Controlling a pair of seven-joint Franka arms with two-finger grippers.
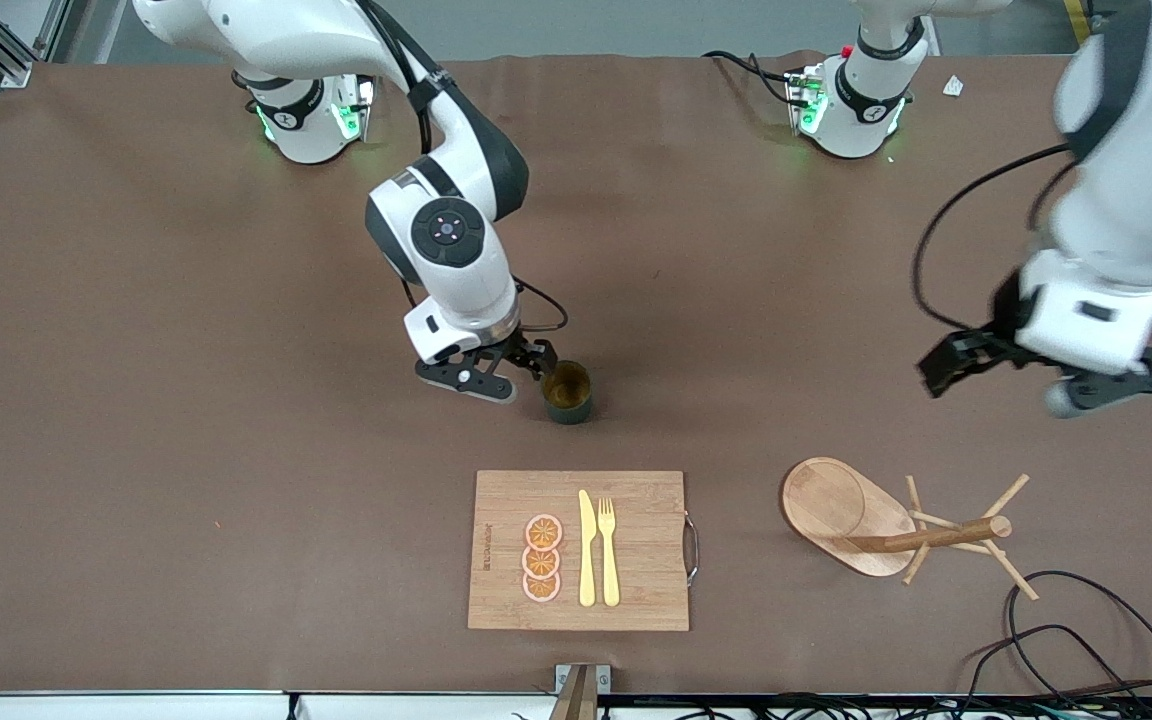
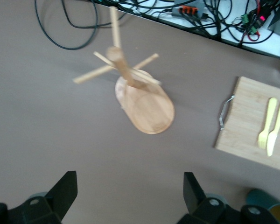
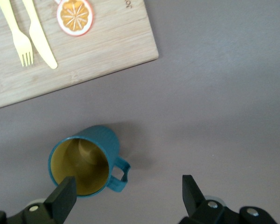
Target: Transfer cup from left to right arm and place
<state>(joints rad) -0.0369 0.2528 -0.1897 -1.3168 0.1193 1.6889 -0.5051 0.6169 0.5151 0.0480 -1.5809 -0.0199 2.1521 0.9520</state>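
The cup (image 1: 568, 392), dark teal with an ochre inside, stands upright on the brown table, farther from the front camera than the cutting board (image 1: 636, 550). My right gripper (image 1: 508, 368) is open and in the air near the cup, toward the right arm's end. In the right wrist view the cup (image 3: 84, 164) lies by one finger (image 3: 63, 198), with its handle (image 3: 120, 175) seen through the gap of the right gripper (image 3: 128, 191), ungripped. My left gripper (image 1: 1001, 390) is open and empty in the air near the mug tree (image 1: 886, 525). In the left wrist view the left gripper (image 2: 129, 184) is over bare table.
The cutting board carries a yellow knife (image 1: 586, 550), a yellow fork (image 1: 608, 550) and orange slices (image 1: 542, 558). The wooden mug tree (image 2: 144, 105) stands toward the left arm's end. Black cables (image 1: 1086, 640) lie near the table's front edge.
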